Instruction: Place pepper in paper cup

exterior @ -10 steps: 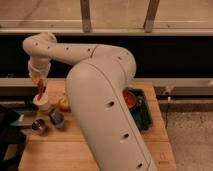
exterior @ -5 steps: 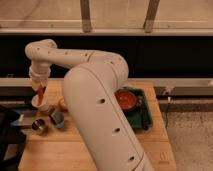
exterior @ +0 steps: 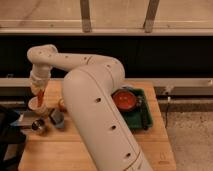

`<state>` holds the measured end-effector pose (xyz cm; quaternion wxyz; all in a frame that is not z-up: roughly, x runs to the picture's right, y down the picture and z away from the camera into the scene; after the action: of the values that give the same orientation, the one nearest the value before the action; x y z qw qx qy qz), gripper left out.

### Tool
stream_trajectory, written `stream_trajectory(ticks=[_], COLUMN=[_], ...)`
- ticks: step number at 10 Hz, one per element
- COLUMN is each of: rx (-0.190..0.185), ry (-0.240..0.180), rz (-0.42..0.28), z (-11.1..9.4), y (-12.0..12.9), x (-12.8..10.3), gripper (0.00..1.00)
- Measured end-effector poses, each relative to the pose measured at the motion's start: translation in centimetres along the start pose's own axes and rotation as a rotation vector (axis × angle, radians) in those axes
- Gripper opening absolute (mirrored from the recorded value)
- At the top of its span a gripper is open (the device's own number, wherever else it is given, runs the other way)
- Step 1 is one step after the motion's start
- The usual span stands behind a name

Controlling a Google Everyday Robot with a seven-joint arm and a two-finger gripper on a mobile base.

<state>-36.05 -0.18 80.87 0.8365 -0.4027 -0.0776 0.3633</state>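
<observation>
Versus a second ago, the arm [exterior: 100, 115] no longer covers the red bowl [exterior: 125, 100] in the green tray [exterior: 146, 120], centre right. The arm rises from lower centre and bends to the left. The gripper [exterior: 39, 88] points down over the paper cup [exterior: 35, 106]; its grip cannot be told. The pepper [exterior: 40, 97] hangs upright, lower than before, tip inside the cup.

slim red-orange pepper [exterior: 39, 96] stands upright with its tip in the short white paper cup [exterior: 35, 105], just under the gripper [exterior: 39, 88].
</observation>
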Motion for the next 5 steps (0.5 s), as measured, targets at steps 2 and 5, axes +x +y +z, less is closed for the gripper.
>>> stream_trajectory(ticks=[2,5], rx=[-0.002,-0.001], ry=[0.002,0.000], rz=[-0.003,-0.001], z=[0.15,0.04], y=[0.23,0.07], x=[-0.06,-0.03], gripper=[0.32,0.32])
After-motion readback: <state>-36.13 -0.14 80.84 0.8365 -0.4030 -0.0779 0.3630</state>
